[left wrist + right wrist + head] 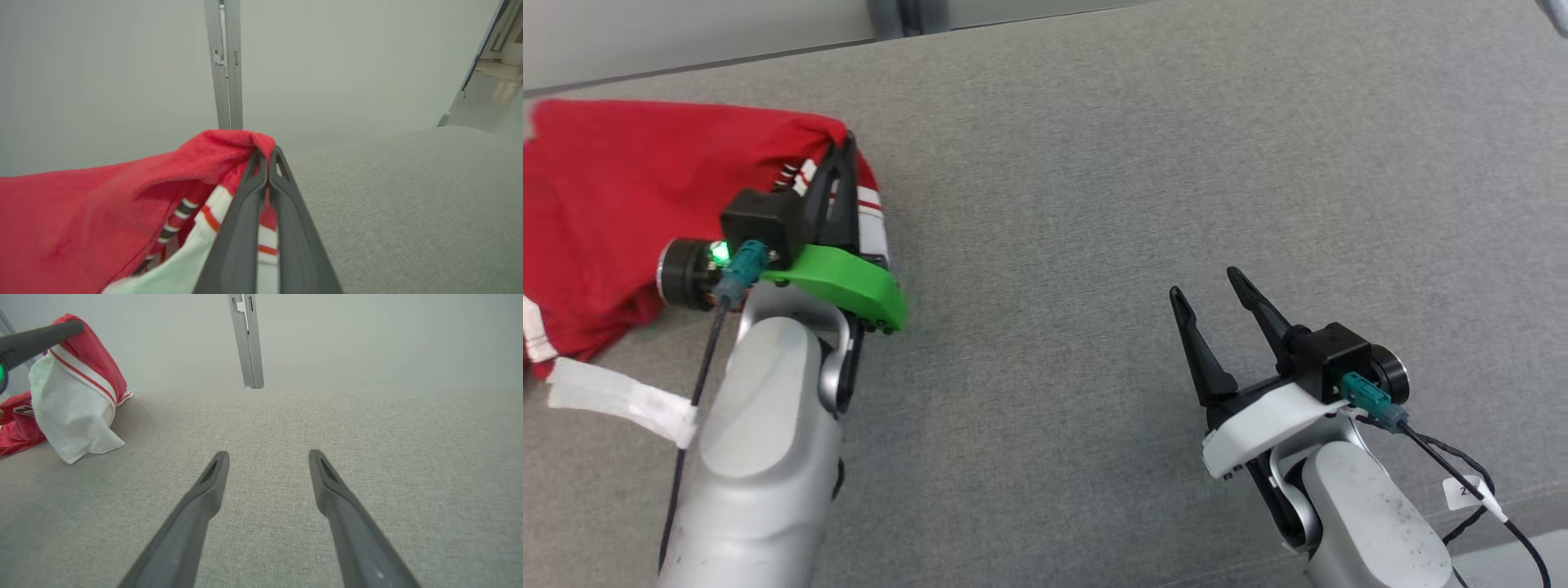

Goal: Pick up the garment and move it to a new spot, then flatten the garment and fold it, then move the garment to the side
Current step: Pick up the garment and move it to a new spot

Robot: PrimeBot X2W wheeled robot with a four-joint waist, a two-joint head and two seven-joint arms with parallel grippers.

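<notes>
At the far left of the grey, cloth-covered worktop [1135, 163]: a red garment [613, 204] with white and dark striped trim, crumpled, most of it lying on the surface. Pinched at one raised edge by the left gripper [845, 149], whose fingers [837, 196] press together on the red cloth with no gap between them.

From the left wrist, same grip up close: left gripper [267, 154] with both tips buried in a fold of the garment [102, 212], red cloth draped away to the left, a white panel [184, 269] with orange-red stripes hanging beneath. Behind, a pale wall and a grey metal upright [226, 61].

Near the lower left of the head view, a white strip [621, 400] flat on the worktop beside the red cloth; possibly a sleeve end or a label, hard to tell at this angle.

Well apart, toward the lower right: the right gripper [1205, 283], fingers spread wide and holding nothing, above bare worktop. From the right wrist, right gripper [267, 454] again parted over the grey weave [286, 416]. Far off at the upper left of that view, the garment [94, 355] lifted into a peak, white panel [69, 412] hanging down to the surface, one dark finger of the left gripper [41, 337] above it. Metal upright [247, 339] at the worktop's far edge.
</notes>
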